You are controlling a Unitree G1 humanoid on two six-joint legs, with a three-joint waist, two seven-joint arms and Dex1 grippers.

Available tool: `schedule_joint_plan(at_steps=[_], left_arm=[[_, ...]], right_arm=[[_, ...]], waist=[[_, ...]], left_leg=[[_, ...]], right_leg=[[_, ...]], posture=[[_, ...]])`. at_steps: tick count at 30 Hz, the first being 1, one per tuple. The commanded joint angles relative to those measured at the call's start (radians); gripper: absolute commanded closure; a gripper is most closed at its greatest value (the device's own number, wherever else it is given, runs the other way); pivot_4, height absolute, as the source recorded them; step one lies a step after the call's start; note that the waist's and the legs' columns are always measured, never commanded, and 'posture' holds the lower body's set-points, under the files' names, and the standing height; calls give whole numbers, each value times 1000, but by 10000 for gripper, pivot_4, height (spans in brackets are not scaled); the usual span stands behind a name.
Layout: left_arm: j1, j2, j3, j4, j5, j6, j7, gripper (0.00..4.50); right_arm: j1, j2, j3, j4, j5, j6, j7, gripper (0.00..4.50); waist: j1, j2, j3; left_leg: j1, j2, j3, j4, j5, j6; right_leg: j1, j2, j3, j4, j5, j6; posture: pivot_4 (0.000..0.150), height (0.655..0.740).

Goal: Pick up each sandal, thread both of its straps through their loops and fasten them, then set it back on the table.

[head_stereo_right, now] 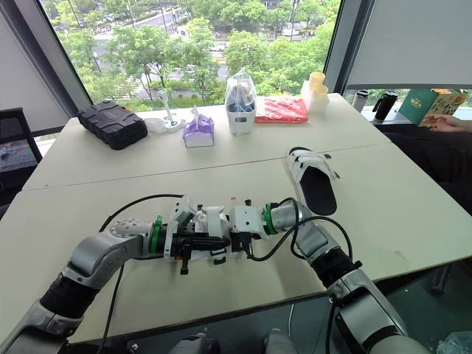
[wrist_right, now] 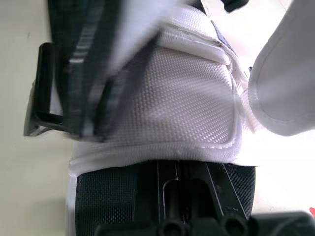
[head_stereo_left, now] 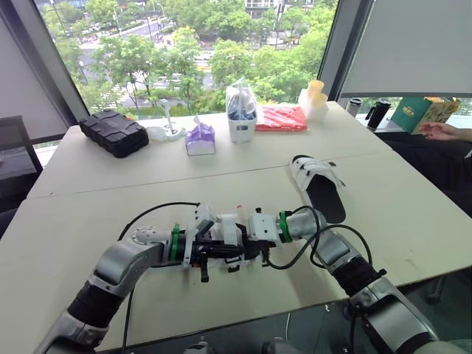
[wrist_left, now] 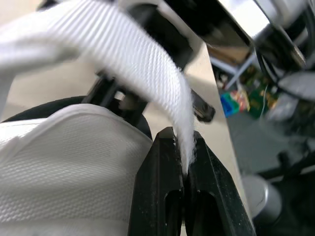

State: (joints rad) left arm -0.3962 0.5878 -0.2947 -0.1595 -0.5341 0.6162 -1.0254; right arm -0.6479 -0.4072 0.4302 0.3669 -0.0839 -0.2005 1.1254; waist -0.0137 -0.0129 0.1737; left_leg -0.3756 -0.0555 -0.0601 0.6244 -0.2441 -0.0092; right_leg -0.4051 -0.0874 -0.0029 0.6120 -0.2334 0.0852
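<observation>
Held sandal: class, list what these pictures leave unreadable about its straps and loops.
Eye views: held sandal mostly covered by left hand and right hand.
Left wrist view: strap blurred, far end cut off by the edge; threading unclear.
Right wrist view: held sandal's top blurred; fastening unreadable.

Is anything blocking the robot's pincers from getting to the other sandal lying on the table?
Nothing visible does. Bare table separates the held sandal from the other sandal. The black case and purple pack stand farther back, by the window.

Office: long tables [head_stereo_left: 110, 169], tall windows [head_stereo_left: 184, 51]
</observation>
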Motion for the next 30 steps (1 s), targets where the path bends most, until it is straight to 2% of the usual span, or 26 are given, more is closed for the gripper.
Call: schedule_joint_plan(at_steps=[1, 3, 6, 10, 13, 17, 23, 28, 30], left_arm=[[47, 34, -62, 45, 114, -84, -35, 44570], [48, 31, -59, 59, 137, -118, -45, 44570], [43, 25, -41, 70, 146, -141, -53, 36194], [36, 27, -14, 61, 137, -144, -65, 16510], [22, 73, 39, -15, 105, -134, -98, 1817], [27, 128, 97, -109, 46, -97, -127, 805], [108, 238, 229, -289, -108, 11, -155, 805], [170, 283, 258, -371, -163, 46, -165, 805], [208, 286, 227, -377, -109, 14, -146, 805]], right_arm=[[24, -7, 29, 20, -35, 18, 10, 45000], [23, -7, 29, 23, -36, 16, 8, 45000], [21, -7, 30, 25, -37, 14, 8, 45000], [20, -7, 29, 24, -37, 15, 9, 45000], [17, -10, 28, 29, -38, 11, 11, 45000], [14, -12, 27, 33, -38, 7, 13, 45000], [13, -12, 27, 37, -38, 4, 18, 45000], [8, -11, 26, 47, -39, 0, 19, 45000], [6, -11, 27, 51, -40, -3, 19, 45000]], waist=[[0, 0, 0], [0, 0, 0], [1, 0, 0], [0, 0, 0], [0, 0, 0], [-1, 0, 1], [-1, 0, 2], [-1, 0, 2], [-1, 0, 2]], left_leg=[[0, 0, 0, 0, 0, 0], [0, 0, 0, -1, 0, 0], [0, 0, 0, -1, 0, 0], [0, 0, 0, -1, 0, 0], [0, 0, 0, -1, 0, 0], [0, 0, 0, -1, 0, 0], [-2, 0, 0, -2, 0, 0], [-2, 0, 0, -2, 0, 0], [-2, 0, 0, -2, 0, 0]], right_leg=[[0, 0, 0, 0, 0, 0], [0, 0, 0, 0, 0, 0], [0, 0, 0, 0, 0, 0], [0, 0, 0, 0, 0, 0], [-1, 0, -1, 0, 0, 0], [-1, 0, -1, 1, 0, 0], [-3, 0, -1, 0, 0, 1], [-3, 0, -1, 0, 0, 0], [-3, 0, -1, 0, -1, 0]], posture=[[1500, 7400], [1500, 7400], [1500, 7400], [1500, 7400], [1500, 7400], [1500, 7400], [1500, 7400], [1500, 7400], [1500, 7400]])
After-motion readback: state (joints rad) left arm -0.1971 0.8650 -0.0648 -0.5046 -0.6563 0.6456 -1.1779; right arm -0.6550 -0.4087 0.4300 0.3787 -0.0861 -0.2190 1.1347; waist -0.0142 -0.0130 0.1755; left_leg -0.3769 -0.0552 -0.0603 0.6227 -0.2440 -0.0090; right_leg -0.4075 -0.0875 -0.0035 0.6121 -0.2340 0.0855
